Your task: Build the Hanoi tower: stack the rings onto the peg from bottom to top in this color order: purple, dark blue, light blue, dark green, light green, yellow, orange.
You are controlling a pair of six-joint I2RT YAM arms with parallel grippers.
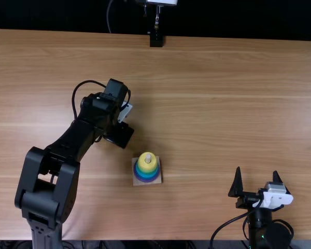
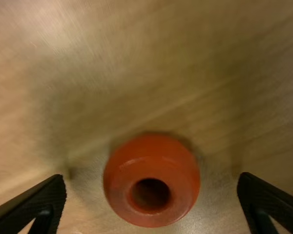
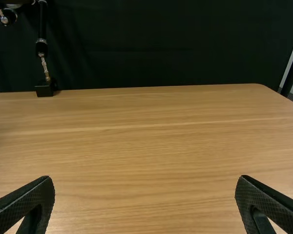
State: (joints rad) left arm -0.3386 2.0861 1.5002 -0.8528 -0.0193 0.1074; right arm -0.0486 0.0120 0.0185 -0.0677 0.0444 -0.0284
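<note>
Nearest the camera in the top view, the left arm [image 1: 46, 187] bends in from the bottom edge, its black cable [image 1: 75, 98] looping beside the wrist. Its gripper [image 1: 119, 135] points down at the table [image 1: 223, 93], beyond the base [image 1: 158, 181] and to its left. Upright on that pale, square base, the peg [image 1: 148, 157] pokes through the yellow ring [image 1: 143, 165]; blue shades show around it, with the purple ring [image 1: 139, 179] lowest. I can't make out each ring between them. Near the bottom right, the right gripper [image 1: 257, 171] aims across the table, fingers spread wide and nothing held. At the table's far edge sits a black block [image 1: 156, 40].

Left wrist view: both fingers [image 2: 36, 200] stand open, with the orange ring [image 2: 151, 153] between them, touching neither. It lies flat on the wood, hole up.

Right wrist view: the fingers [image 3: 27, 200] are wide open, with only bare wood between their tips. Farther off, the black block stands at the table's edge, in front of a dark curtain [image 3: 171, 44].
</note>
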